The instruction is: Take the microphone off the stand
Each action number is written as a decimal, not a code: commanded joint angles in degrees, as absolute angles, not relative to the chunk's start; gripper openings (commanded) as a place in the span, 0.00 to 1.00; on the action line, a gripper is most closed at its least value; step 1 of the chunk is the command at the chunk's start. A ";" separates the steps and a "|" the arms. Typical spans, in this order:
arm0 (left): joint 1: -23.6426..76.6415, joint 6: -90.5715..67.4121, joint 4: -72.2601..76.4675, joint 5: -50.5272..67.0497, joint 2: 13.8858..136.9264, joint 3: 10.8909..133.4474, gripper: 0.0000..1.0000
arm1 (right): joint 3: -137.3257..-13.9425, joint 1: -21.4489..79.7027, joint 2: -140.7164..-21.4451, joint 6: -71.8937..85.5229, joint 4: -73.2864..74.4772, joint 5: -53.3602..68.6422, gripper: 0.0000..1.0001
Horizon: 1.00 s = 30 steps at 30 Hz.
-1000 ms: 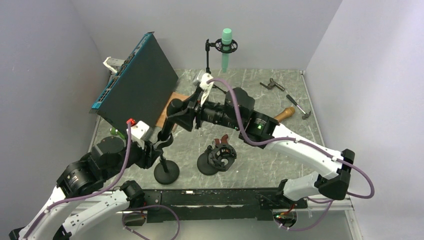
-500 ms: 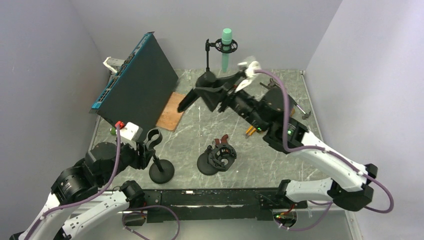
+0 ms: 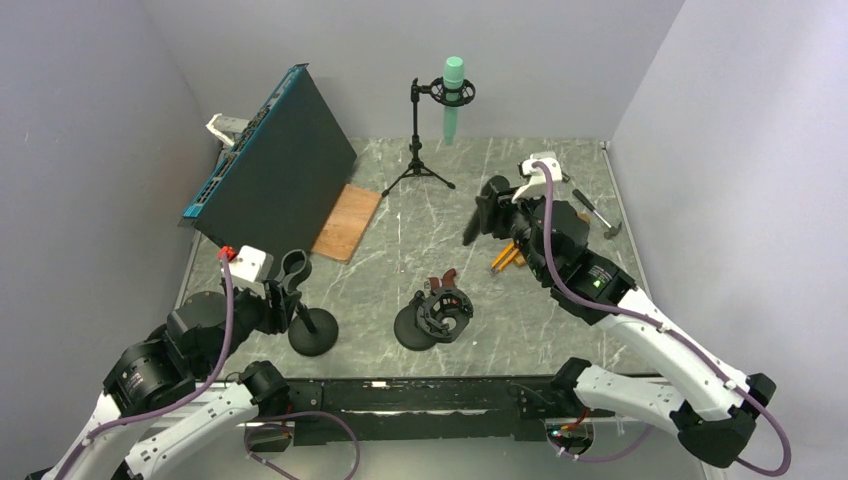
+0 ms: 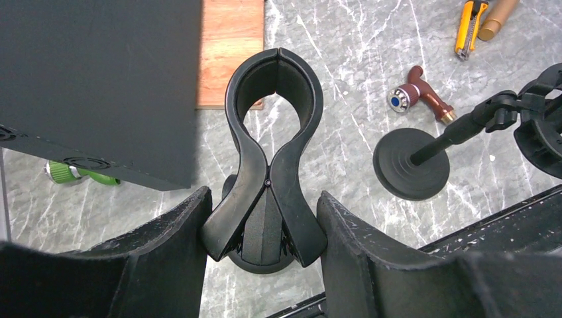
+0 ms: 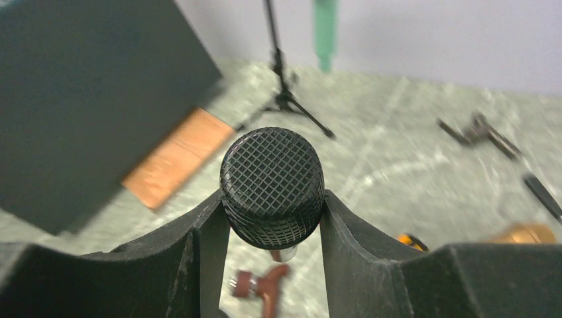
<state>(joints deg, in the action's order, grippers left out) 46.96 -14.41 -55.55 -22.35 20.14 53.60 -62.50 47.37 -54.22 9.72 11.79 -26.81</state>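
Grey marble table (image 3: pixel 400 250), lilac walls on three sides. Far left, a black panel (image 3: pixel 275 160) with a blue edge leans tilted, with a wooden board (image 3: pixel 346 222) flat just beside its lower edge.

Left gripper (image 4: pixel 263 194) sits at the near left stand (image 3: pixel 313 335). Its fingers (image 4: pixel 179 245) are closed on the lower handles of the stand clip (image 4: pixel 274 99), touching on both sides. The clip's upper loop is shut and holds nothing.

Centre front, a second round-base stand (image 4: pixel 411 164) carries a ring mount. A brown-handled tool (image 4: pixel 417 99) lies beside it. At centre back is a tripod stand (image 3: pixel 415 150) with a green microphone (image 3: pixel 453 90) hanging in its mount.

Right of centre, the right gripper (image 5: pixel 272 197) is raised over the table, fingers clamped on the black microphone (image 5: pixel 272 179) just under its mesh head. The mic is off the stand, well apart from the clip, tilted in the air. A yellow cutter (image 3: pixel 503 258) lies on the table below it. Far right are dark metal tools (image 3: pixel 590 210), one of them a hammer.
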 commanded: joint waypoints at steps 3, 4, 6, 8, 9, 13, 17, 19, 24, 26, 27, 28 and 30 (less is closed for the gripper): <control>46.85 -10.04 -49.32 -24.14 20.13 55.28 0.00 | -58.10 38.82 -48.68 15.02 20.44 -30.73 0.00; 46.81 -10.34 -49.12 -23.77 20.28 54.56 0.00 | -57.85 37.79 -47.95 15.92 21.66 -31.56 0.00; 46.88 -11.46 -48.96 -22.08 20.80 52.92 0.00 | -58.02 35.51 -47.49 16.81 24.39 -33.04 0.00; 46.85 -13.27 -49.02 -21.02 21.36 51.07 0.00 | -58.45 32.97 -47.50 17.65 26.79 -33.81 0.00; 46.92 -13.84 -48.78 -21.46 21.51 50.41 0.00 | -58.71 31.76 -47.77 17.99 28.15 -33.93 0.00; 46.89 -16.24 -48.17 -22.66 21.28 49.83 0.00 | -58.89 26.68 -48.76 18.56 30.64 -32.94 0.00; 46.92 -19.79 -49.40 -22.89 22.20 48.84 0.00 | -57.93 23.13 -47.94 19.34 30.04 -27.81 0.00; 46.93 -23.23 -49.29 -21.60 22.68 47.49 0.00 | -57.35 22.28 -47.51 19.84 29.16 -25.11 0.00; 46.90 -31.56 -49.44 -21.93 23.43 44.32 0.00 | -56.48 21.62 -47.54 20.47 27.66 -21.35 0.00; 46.90 -34.16 -51.25 -24.29 23.11 43.88 0.00 | -56.38 21.46 -47.57 20.49 27.55 -20.74 0.00; 46.87 -35.77 -52.49 -25.61 22.95 43.93 0.00 | -56.34 21.37 -47.48 20.41 27.35 -20.34 0.00; 46.93 -37.39 -53.40 -26.58 22.93 44.06 0.00 | -56.20 21.35 -47.34 20.39 27.16 -20.00 0.00; 46.93 -39.18 -54.68 -27.00 23.14 44.20 0.00 | -55.85 21.22 -46.96 20.37 26.64 -19.52 0.00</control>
<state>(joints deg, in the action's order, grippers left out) 46.74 -28.97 -45.69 -27.07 21.67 45.65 -56.14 21.71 -48.27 19.75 30.20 -21.91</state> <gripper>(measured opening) 0.572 0.497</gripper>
